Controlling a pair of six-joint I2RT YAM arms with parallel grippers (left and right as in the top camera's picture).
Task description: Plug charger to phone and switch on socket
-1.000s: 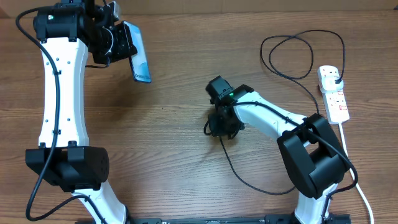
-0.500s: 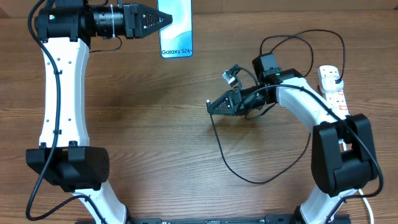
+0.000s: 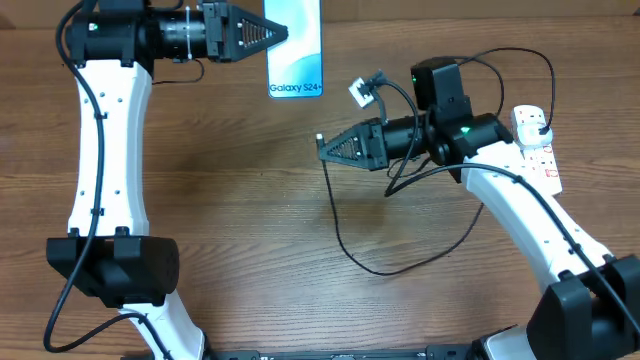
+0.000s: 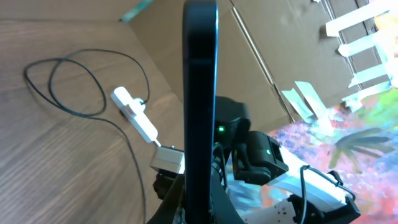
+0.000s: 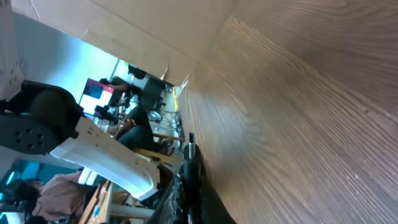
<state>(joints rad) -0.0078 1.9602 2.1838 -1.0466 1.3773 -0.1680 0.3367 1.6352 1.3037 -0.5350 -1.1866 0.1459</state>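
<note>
Brown wooden table, cardboard wall behind

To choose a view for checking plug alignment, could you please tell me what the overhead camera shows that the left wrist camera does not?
Only overhead: the phone face-on, its lit screen reading Galaxy S24, held by the left gripper, and the right gripper pinching the charger near its tip. Only left wrist: the phone's thin dark edge, seen end-on. Both: the socket and the charger's loops beside it.
</note>
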